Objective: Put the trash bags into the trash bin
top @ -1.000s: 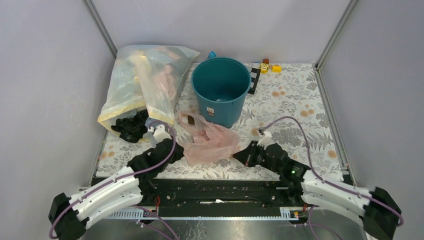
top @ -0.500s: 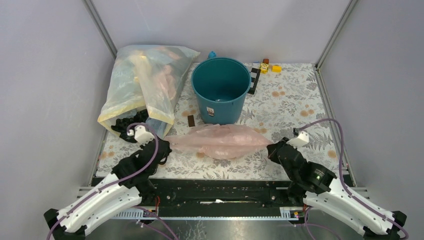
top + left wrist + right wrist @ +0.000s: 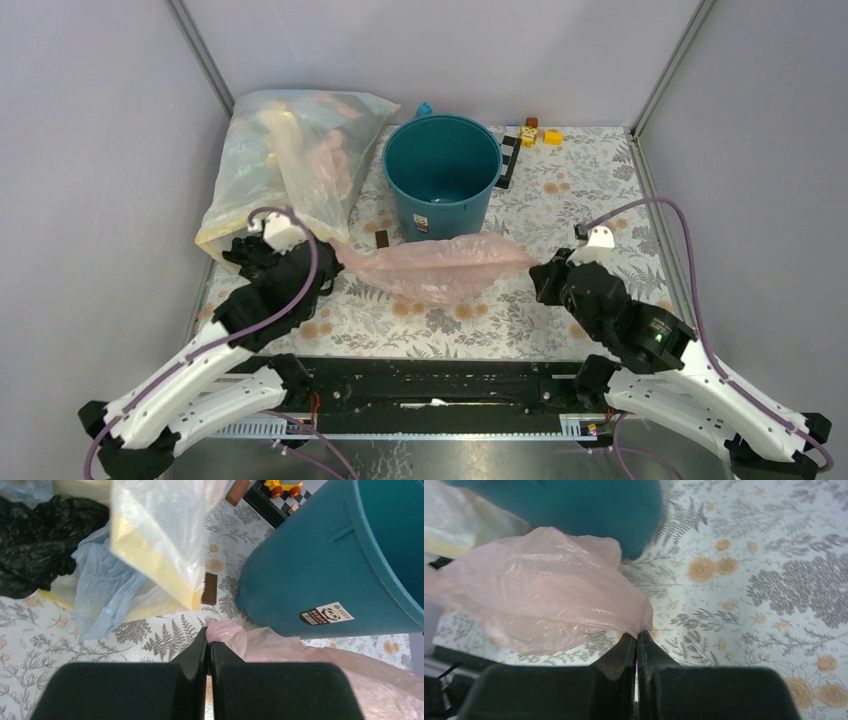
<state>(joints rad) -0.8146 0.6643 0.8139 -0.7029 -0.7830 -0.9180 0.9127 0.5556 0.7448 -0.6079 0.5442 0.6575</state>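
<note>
Stretching sideways, a thin pink trash bag (image 3: 440, 265) is hanging between the two claws, just in front of the trash bin (image 3: 442, 180). The left claw (image 3: 335, 268) is pressed together and is pinching the bag's left end. The right claw (image 3: 540, 272) is pressed together too and is pinching the bag's right end. The bag is sagging a little in the middle.

The trash bin is a round blue-green bucket. It is standing upright toward the back of the worktop (image 3: 590, 200), which is showing a flower print. A small white label (image 3: 326, 615) is showing on the bin's near side, just above the pink bag. A small brown block (image 3: 382, 240) is lying on the worktop just beside the bottom of the bin, on its left.

To the left of the bin, a big clear bag (image 3: 290, 170) stuffed with yellow and pink things is lying on its side. A crumpled black bag (image 3: 35, 540) and a pale blue bag (image 3: 105, 595) are sitting at its near end, close to the left claw.

Behind the bin on the right, a black-and-white checked strip (image 3: 507, 160) and some little yellow toys (image 3: 528, 135) are lying near the back wall.
</note>
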